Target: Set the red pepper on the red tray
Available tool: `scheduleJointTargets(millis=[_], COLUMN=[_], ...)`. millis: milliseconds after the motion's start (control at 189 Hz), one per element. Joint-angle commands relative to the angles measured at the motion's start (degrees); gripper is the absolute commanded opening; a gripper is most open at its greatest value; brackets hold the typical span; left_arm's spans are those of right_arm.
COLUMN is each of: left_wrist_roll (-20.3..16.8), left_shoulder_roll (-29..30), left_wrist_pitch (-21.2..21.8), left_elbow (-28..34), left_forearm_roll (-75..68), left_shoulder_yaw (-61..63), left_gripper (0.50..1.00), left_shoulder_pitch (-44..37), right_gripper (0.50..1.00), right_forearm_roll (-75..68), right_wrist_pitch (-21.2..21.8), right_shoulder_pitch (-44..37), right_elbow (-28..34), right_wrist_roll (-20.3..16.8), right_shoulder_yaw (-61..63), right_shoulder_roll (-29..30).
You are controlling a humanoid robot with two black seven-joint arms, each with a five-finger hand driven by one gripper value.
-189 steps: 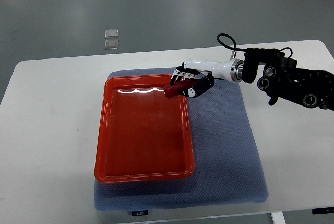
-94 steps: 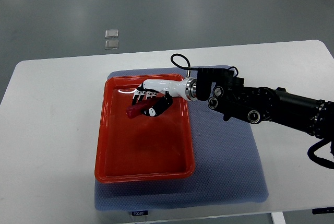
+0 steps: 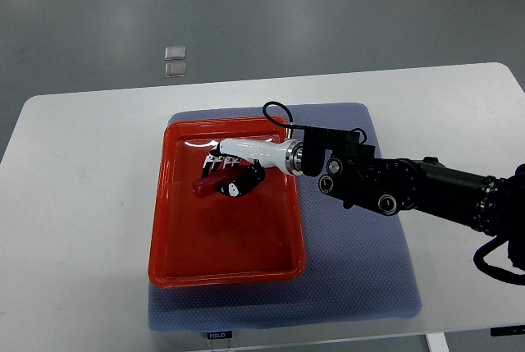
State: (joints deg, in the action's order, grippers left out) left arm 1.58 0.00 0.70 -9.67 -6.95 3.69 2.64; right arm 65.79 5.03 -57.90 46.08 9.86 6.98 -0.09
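The red tray [image 3: 172,241] lies on a blue-grey mat in the middle of the white table. My right hand [image 3: 227,176] reaches in from the right over the tray's upper middle. Its fingers are curled around the red pepper [image 3: 205,185], whose dark red end sticks out to the left of the hand. The pepper is low over the tray floor; I cannot tell whether it touches. The left arm is out of view.
The blue-grey mat [image 3: 361,262] covers the table's middle. My black right forearm [image 3: 418,192] crosses the mat's right half. Two small clear squares [image 3: 175,61] lie on the grey floor beyond the table's far edge.
My right hand has carried the pepper left from the tray's upper right rim to over the tray's upper middle, and it has dropped lower toward the floor.
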Motion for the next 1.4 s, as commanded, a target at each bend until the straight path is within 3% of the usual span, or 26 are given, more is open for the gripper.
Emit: scheduleJointTargets(millis=[0, 111, 132, 265, 354, 402, 407, 450, 556, 894, 1122, 1249, 1397], left_wrist_roll=[0.00, 0.00, 0.00, 0.00, 0.00, 0.00, 0.00, 0.00, 0.00, 0.00, 0.00, 0.00, 0.00], left_shoulder_roll=[0.00, 0.00, 0.00, 0.00, 0.00, 0.00, 0.00, 0.00, 0.00, 0.00, 0.00, 0.00, 0.00], left_wrist_pitch=[0.00, 0.00, 0.00, 0.00, 0.00, 0.00, 0.00, 0.00, 0.00, 0.00, 0.00, 0.00, 0.00], left_elbow=[0.09, 0.18, 0.09, 0.18, 0.18, 0.18, 0.18, 0.18, 0.18, 0.18, 0.27, 0.18, -0.08], left_forearm_roll=[0.00, 0.00, 0.00, 0.00, 0.00, 0.00, 0.00, 0.00, 0.00, 0.00, 0.00, 0.00, 0.00], left_shoulder_yaw=[0.00, 0.00, 0.00, 0.00, 0.00, 0.00, 0.00, 0.00, 0.00, 0.00, 0.00, 0.00, 0.00], left_gripper=[1.000, 1.000, 1.000, 1.000, 1.000, 1.000, 1.000, 1.000, 1.000, 1.000, 1.000, 1.000, 1.000], left_shoulder_pitch=[0.00, 0.00, 0.00, 0.00, -0.09, -0.09, -0.18, -0.18, -0.18, -0.18, -0.18, -0.18, -0.18], right_gripper=[0.533, 0.609, 0.651, 0.778, 0.836, 0.836, 0.870, 0.897, 0.901, 0.901, 0.901, 0.903, 0.911], right_forearm_roll=[0.13, 0.13, 0.13, 0.04, -0.05, -0.05, -0.40, -0.66, -0.84, -9.54, -38.02, -50.32, -53.22], right_wrist_pitch=[-0.19, -0.10, -0.02, 0.07, -0.10, -0.10, -0.19, -0.19, -0.28, -0.19, 0.51, 3.76, 9.39], right_shoulder_pitch=[0.16, 0.07, 0.07, 0.16, 0.07, 0.07, 0.07, -0.02, -0.10, 2.97, 9.39, 14.04, 18.97], right_elbow=[-0.02, -0.02, -0.02, -0.02, -0.02, -0.02, -0.02, -0.02, -0.02, -0.02, 0.06, -0.02, -0.29], right_wrist_roll=[0.16, 0.42, 0.42, 1.13, 1.13, 1.13, 1.13, 1.13, 1.13, 1.30, 1.30, 1.30, 1.30], right_shoulder_yaw=[0.05, 0.05, -0.04, 0.05, 0.22, 0.22, 0.31, 0.93, 1.10, 19.82, 42.59, 46.98, 48.21], right_shoulder_roll=[0.01, 0.01, 0.01, 0.01, -0.08, -0.08, -0.17, -0.34, -0.61, -1.49, -1.40, -1.40, -2.10])
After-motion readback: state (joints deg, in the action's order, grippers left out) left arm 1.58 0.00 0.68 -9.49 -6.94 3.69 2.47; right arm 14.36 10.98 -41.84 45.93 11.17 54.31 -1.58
